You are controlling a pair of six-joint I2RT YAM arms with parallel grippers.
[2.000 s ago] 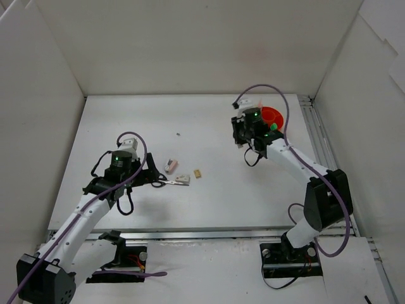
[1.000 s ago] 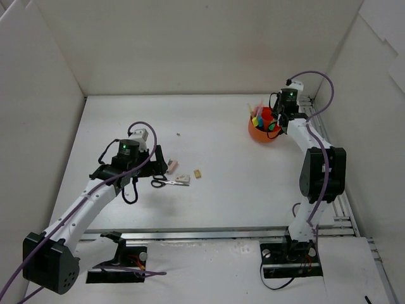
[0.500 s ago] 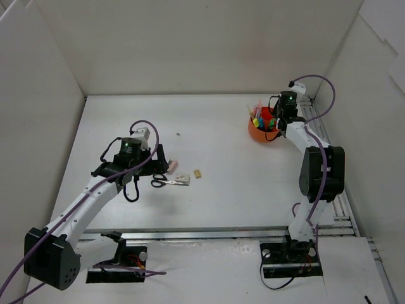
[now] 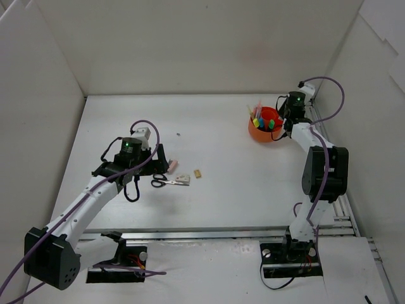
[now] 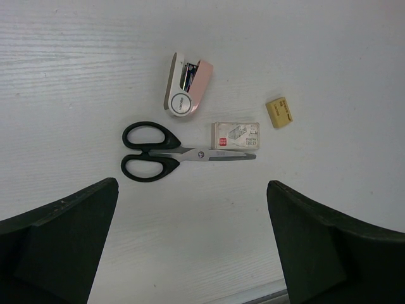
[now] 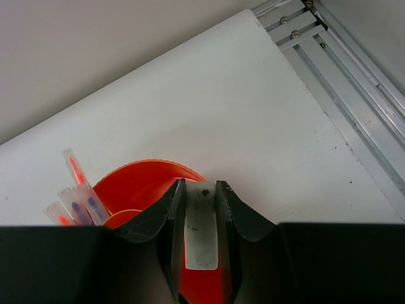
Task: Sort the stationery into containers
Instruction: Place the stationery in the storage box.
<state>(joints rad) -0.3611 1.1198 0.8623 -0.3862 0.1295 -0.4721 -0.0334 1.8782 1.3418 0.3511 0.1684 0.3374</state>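
1. Top view:
   - The left gripper (image 4: 159,158) is spread wide over the mid-table group: scissors (image 4: 168,182), pink stapler (image 4: 171,165), staple box (image 4: 183,180) and tan eraser (image 4: 198,173). It touches none of them.
   - The right gripper (image 4: 278,123) is at the orange cup (image 4: 262,135), which is far right and already holds pens and highlighters.
   - The cup stands near the rail (image 4: 314,120) and the side wall. There is bare table all round the left group.
2. Left wrist:
   - Nothing sits between the fingers (image 5: 60,244).
   - The scissors (image 5: 171,153) lie flat dead ahead, handles left, with the blade tip against the staple box (image 5: 236,136). The stapler (image 5: 185,85) is just beyond, and the eraser (image 5: 279,112) is apart to the right.
   - The likely next pick is the scissors. That needs a straight drop and a low pinch clear of the box.
3. Right wrist:
   - The gripper (image 6: 201,209) is clamped on a white block (image 6: 201,237), probably an eraser, above the cup's mouth (image 6: 142,180).
   - This is the drop step, and the next move is to let go.
   - The pens (image 6: 79,190) lean at the left, clear of the drop. The rail (image 6: 342,82) is to the right.
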